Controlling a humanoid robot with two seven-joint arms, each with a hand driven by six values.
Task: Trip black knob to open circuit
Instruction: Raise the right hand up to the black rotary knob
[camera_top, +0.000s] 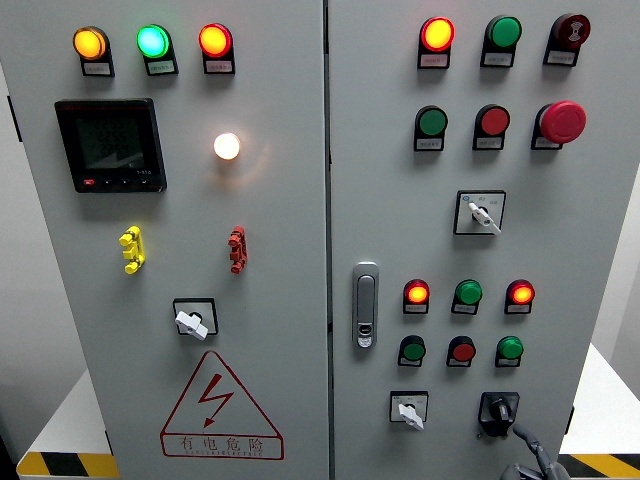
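Observation:
The black knob (498, 410) sits at the lower right of the right cabinet door, on a black square base, its pointer turned toward the upper left. My right hand (531, 461) pokes up from the bottom edge just below and right of the knob. Its grey tip reaches the lower right corner of the knob's base. Most of the hand is cut off by the frame.
A white selector switch (409, 411) is left of the knob. Above are rows of indicator lamps and push buttons (462, 349), a red mushroom stop button (563, 121) and another selector (481, 212). The door handle (365, 305) is near the seam. The left door carries a meter (110, 145) and a warning triangle (220, 408).

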